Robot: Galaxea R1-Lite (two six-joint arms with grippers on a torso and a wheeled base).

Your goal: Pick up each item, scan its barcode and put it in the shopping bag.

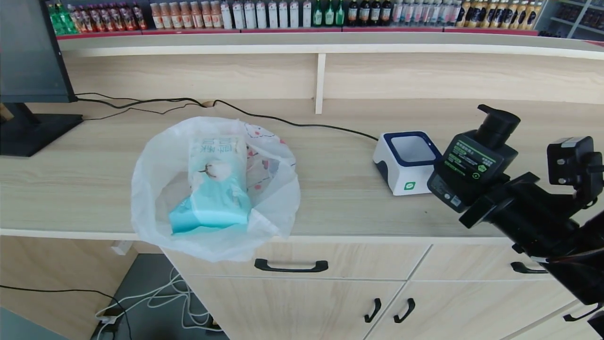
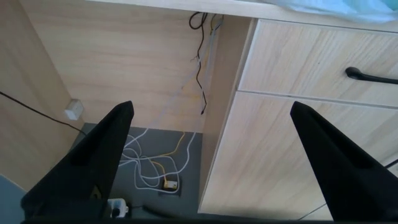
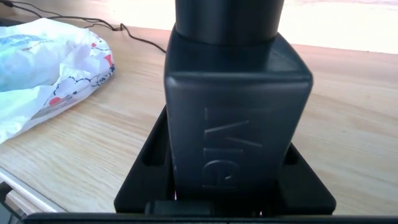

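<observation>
A black pump bottle (image 1: 472, 163) with a green label hangs tilted above the counter's right end, just right of the white and blue barcode scanner (image 1: 406, 162). My right gripper (image 1: 486, 200) is shut on the bottle (image 3: 233, 118), whose embossed dark body sits between the jaws. The translucent shopping bag (image 1: 155, 189) lies open at the counter's front left and holds a light blue tissue pack (image 1: 214, 189); the bag (image 3: 50, 68) is also in the right wrist view. My left gripper (image 2: 208, 162) hangs open below counter height, facing the cabinet fronts.
A black cable (image 1: 292, 123) runs across the counter to the scanner. A monitor stand (image 1: 28, 127) sits at the far left. Bottles line a shelf (image 1: 302, 14) behind the raised counter back. Drawers with black handles (image 1: 291, 266) are below, loose wires (image 2: 155, 168) on the floor.
</observation>
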